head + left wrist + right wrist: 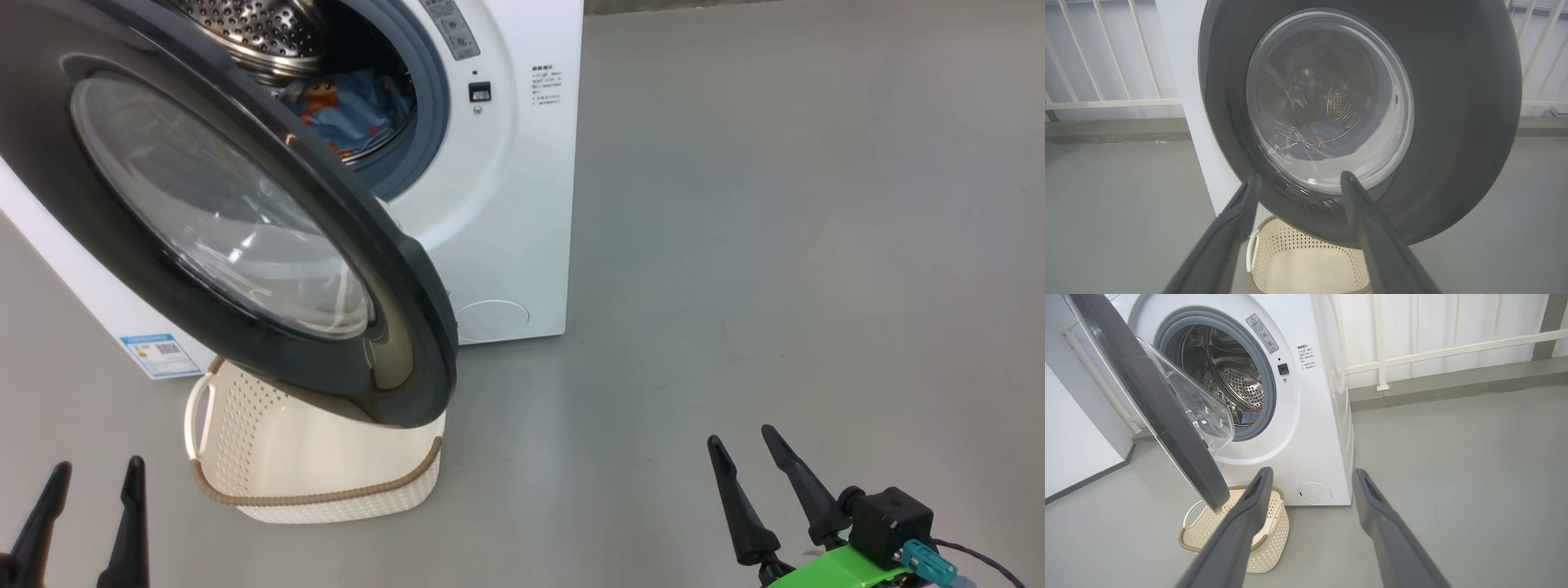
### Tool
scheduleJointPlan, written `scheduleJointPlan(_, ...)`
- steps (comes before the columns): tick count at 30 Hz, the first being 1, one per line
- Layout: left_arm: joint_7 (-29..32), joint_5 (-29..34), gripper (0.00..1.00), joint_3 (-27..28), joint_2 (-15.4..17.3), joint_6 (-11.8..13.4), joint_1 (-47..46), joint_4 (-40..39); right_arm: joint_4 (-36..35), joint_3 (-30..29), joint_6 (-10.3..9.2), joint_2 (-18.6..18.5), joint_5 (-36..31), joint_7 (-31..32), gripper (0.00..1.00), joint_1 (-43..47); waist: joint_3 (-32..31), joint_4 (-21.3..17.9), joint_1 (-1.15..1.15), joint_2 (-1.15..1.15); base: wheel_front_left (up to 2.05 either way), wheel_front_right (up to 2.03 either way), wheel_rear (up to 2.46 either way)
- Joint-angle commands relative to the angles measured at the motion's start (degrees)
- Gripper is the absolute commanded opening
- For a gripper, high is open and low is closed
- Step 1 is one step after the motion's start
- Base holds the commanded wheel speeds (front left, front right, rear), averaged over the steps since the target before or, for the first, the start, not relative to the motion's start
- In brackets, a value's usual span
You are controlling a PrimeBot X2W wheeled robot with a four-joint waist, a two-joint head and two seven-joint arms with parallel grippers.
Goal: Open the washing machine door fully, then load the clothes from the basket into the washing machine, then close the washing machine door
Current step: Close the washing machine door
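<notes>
1. Washing machine door stands half swung out at the left of the head view, above the basket on the floor. The clothes lie inside the drum of the washing machine.
2. It looks rigid and fairly heavy, swinging on its hinge. The glossy black rim is probably slippery, so a flat push near its free lower edge seems safer than pressing the bulging glass.
3. Left pincer at lower left and right pincer at lower right both gape wide, holding nothing, well apart from the door.
4. The door's upper edge is cut off at the top left of the frame. The door hides the basket's far end, and how much clothing the drum holds is hard to tell.
</notes>
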Motion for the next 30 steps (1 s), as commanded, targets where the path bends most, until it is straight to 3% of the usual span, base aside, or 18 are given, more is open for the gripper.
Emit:
scheduleJointPlan(1, -0.4, 0.5, 1.0, 2.5, 1.2, -0.1, -1.2, -0.8, -1.2, 1.6, 0.09, 0.0, -0.6, -0.7, 1.0, -1.4, -0.1, -0.1, 0.0, 0.0, 0.0, 0.0, 0.0)
scheduleJointPlan(30, -0.4, 1.8, 1.0, 2.7, -0.5, -0.1, -0.4, 4.4, 0.1, -0.3, 0.09, 0.0, -2.8, -0.7, 1.0, -0.8, -1.7, 0.0, 0.0, 0.0, 0.0, 0.0, 0.0)
